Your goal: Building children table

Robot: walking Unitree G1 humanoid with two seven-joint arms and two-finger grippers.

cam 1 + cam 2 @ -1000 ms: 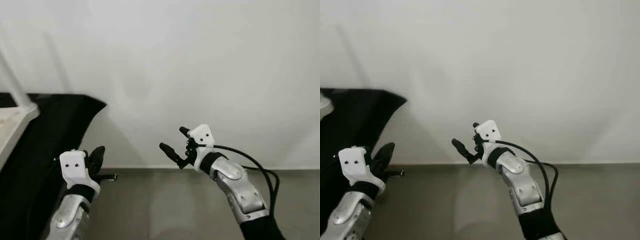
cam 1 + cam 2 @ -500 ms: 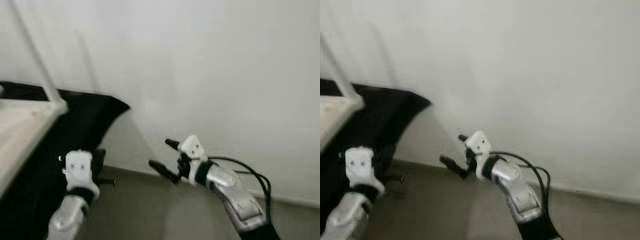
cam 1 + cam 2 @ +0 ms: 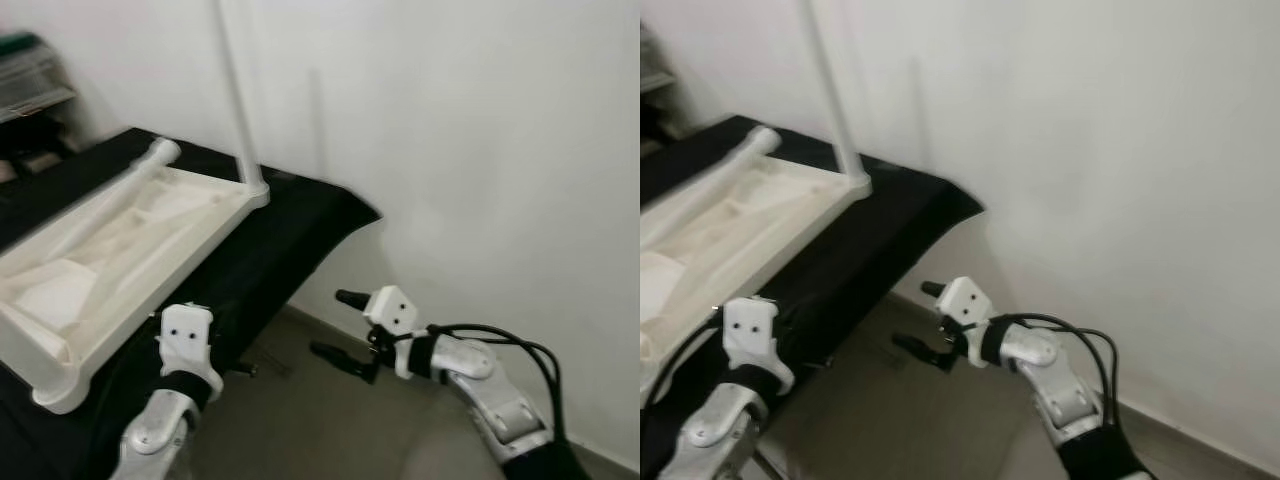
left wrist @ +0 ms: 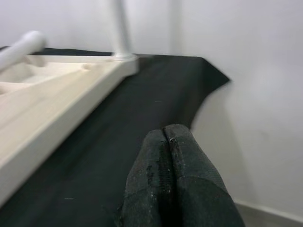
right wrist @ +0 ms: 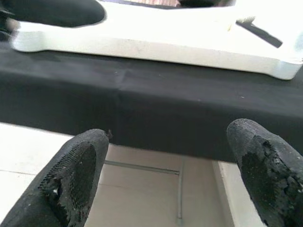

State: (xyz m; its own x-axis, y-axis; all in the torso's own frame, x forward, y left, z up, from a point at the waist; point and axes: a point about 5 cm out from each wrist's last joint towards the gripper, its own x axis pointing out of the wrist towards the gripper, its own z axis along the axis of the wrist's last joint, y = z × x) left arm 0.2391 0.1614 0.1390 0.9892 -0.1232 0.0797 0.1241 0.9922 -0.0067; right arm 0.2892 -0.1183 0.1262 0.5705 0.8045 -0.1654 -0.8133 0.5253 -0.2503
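Over at about nine o'clock a white children's table (image 3: 120, 240) lies upside down on a workbench draped in black cloth (image 3: 290, 230). Its underside faces up, showing the frame rails. One round white leg (image 3: 238, 95) stands straight up from the far corner nearest the wall, and another leg (image 3: 150, 160) lies tilted along the far edge toward ten o'clock. The near corner of the tabletop juts out at about eight o'clock.

The left gripper (image 4: 173, 184) is low at roughly seven o'clock, just beside the near edge of the upturned table and over the black cloth. Its white wrist block (image 3: 187, 340) faces up. From its wrist camera the two black fingers (image 4: 156, 179) press flat against each other with nothing between them, pointing along the cloth toward the standing leg.

Further along, at about five o'clock, the right gripper (image 3: 345, 325) hangs in the open gap past the bench's end, above the grey floor (image 3: 330, 430) and in front of the plain white wall (image 3: 480, 150). It is well apart from the table. Its fingers (image 5: 75, 170) are spread wide, empty, aimed back toward the bench; its wrist camera looks across at the cloth's edge and the white slab of the table above it. A black cable (image 3: 500, 335) loops from its wrist back down the silver forearm.
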